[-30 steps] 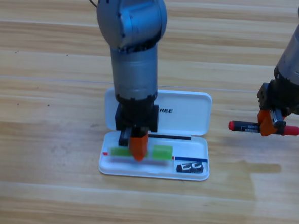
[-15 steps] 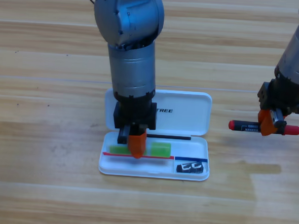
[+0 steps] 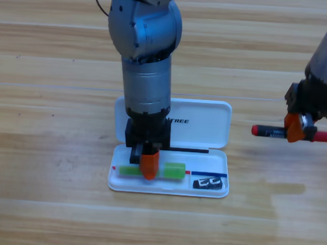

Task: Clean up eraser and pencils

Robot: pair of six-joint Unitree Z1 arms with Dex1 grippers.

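Left claw grips green pencil in case; right claw clamps red pencil.

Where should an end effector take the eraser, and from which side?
Across its short width, coming from above. The eraser lies flat in the right end of the open white case, long side left to right, and the case walls block a sideways approach.
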